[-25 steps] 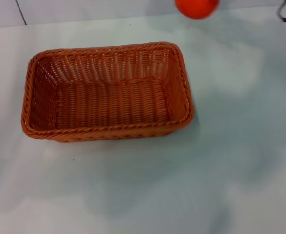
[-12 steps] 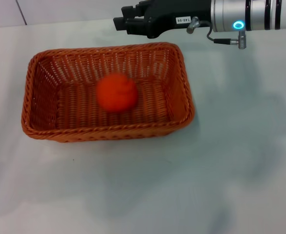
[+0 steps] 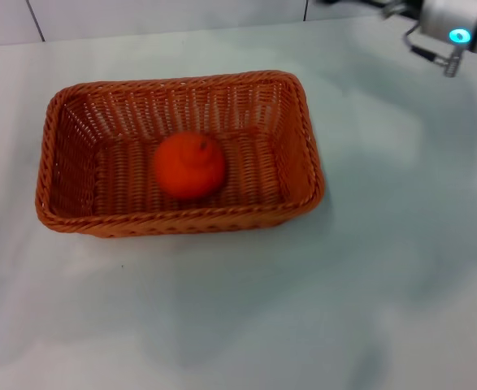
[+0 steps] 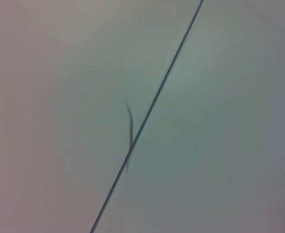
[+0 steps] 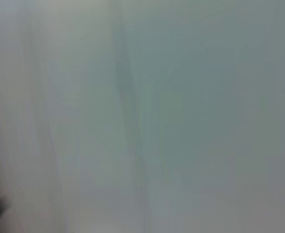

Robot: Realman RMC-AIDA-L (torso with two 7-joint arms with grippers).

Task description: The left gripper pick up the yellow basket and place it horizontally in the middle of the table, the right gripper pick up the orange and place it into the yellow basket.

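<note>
Right gripper has pulled back; only its wrist (image 3: 457,24) shows in head view, fingers can't tell. Orange (image 3: 189,166) sits in yellow basket (image 3: 51,162). Wrist views: blank surface.

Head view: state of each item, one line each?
Basket: upright, open side up, long side across the table, holds the orange.
Orange: inside the basket on its floor, near the middle, stem up, free of any gripper.
Table: bears the basket.
Right arm: only the wrist part shows at the far right corner, clear of the basket; fingers out of view.
Left gripper: not in view.
</note>
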